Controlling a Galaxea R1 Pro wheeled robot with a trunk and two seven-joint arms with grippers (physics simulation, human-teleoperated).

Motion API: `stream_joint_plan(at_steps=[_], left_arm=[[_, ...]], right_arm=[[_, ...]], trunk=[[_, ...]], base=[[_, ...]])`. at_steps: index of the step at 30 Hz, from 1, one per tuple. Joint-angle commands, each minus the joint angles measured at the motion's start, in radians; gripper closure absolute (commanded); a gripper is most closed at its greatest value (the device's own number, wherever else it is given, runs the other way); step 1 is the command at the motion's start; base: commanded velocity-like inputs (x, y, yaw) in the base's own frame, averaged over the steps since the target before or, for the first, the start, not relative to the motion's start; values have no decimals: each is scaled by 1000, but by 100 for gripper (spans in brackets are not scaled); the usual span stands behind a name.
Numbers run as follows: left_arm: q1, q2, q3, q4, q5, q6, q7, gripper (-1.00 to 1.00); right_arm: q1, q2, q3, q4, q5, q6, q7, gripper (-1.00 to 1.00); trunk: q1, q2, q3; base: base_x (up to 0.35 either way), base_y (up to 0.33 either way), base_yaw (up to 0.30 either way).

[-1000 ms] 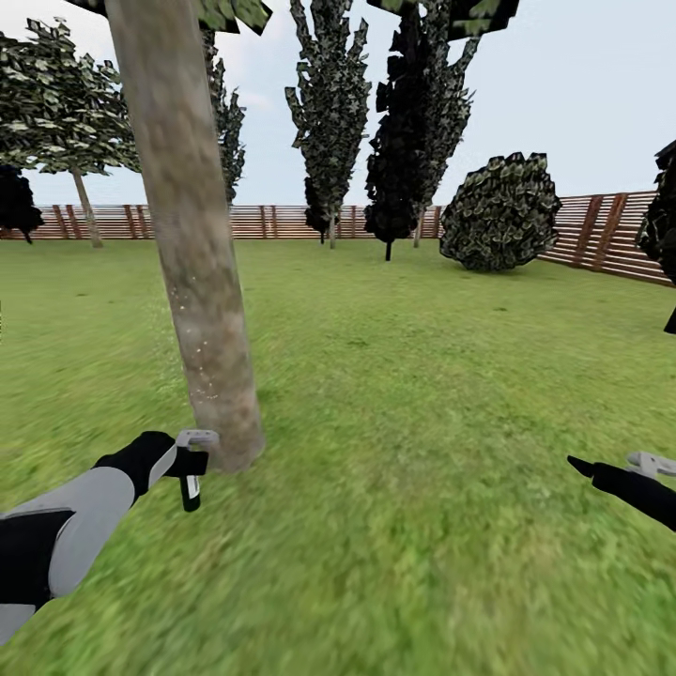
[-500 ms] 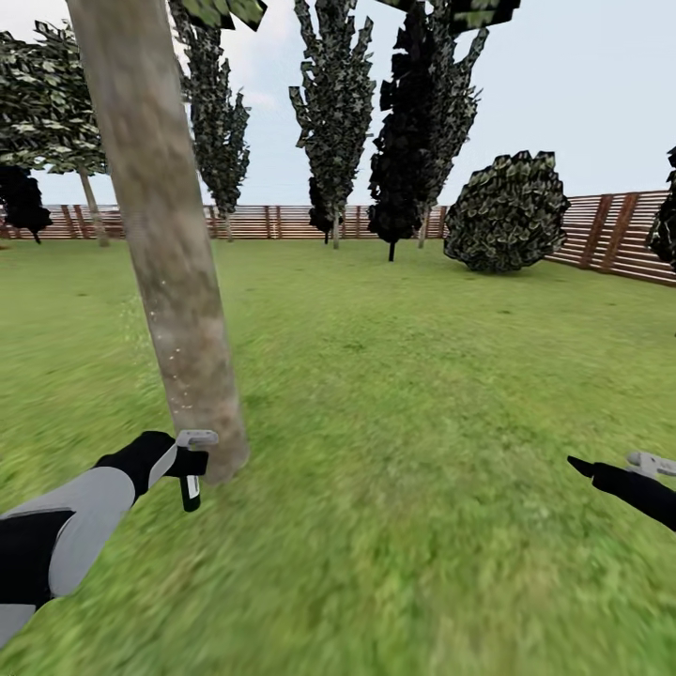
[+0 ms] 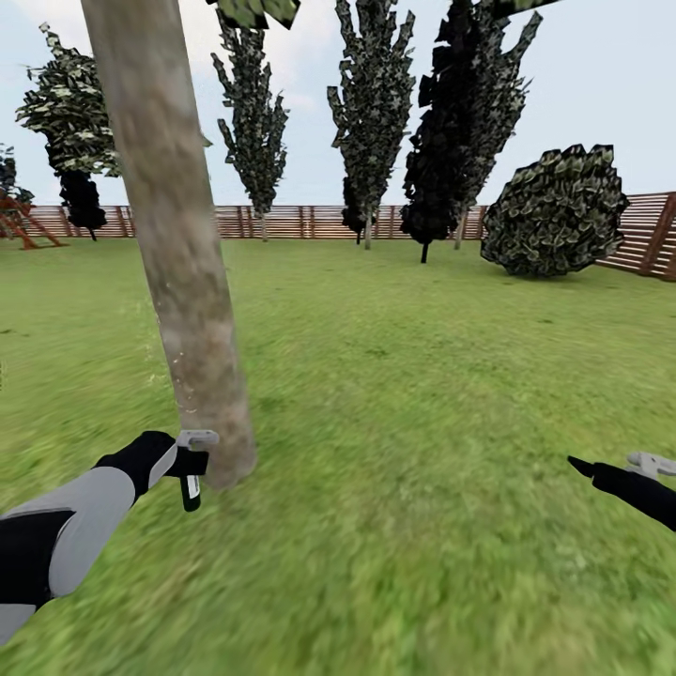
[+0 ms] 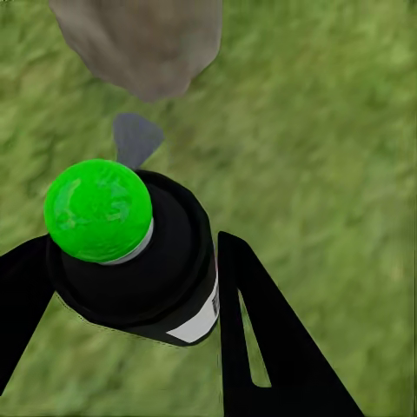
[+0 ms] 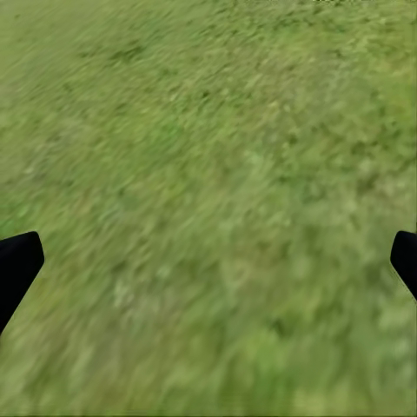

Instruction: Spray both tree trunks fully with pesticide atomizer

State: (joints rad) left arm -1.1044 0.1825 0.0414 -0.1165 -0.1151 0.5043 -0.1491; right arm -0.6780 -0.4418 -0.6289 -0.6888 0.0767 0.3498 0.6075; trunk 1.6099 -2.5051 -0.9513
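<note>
Background trees and fence sit further right in the head view than a second ago, so the camera has turned left; both arms hold their poses. Left gripper is clamped on the pesticide atomizer, black-bodied with a green cap, just beside the base of the tree trunk. Right gripper hangs over the lawn, fingers wide apart.
</note>
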Motion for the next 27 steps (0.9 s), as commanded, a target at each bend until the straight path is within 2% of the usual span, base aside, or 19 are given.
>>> stream_joint_plan(at_steps=[1, 9, 19, 27], left_arm=[[0, 0, 0, 0, 0, 0, 0, 100], [0, -1, 0, 0, 0, 0, 0, 100], [0, -6, 0, 0, 0, 0, 0, 100], [0, -6, 0, 0, 0, 0, 0, 100]], right_arm=[[0, 0, 0, 0, 0, 0, 0, -100], [0, 0, 0, 0, 0, 0, 0, -100], [0, 0, 0, 0, 0, 0, 0, -100], [0, 0, 0, 0, 0, 0, 0, -100]], trunk=[[0, 0, 0], [0, 0, 0], [0, 0, 0], [0, 0, 0]], base=[[142, -270, 64], [89, -288, 36], [21, -289, 257], [0, -49, 271]])
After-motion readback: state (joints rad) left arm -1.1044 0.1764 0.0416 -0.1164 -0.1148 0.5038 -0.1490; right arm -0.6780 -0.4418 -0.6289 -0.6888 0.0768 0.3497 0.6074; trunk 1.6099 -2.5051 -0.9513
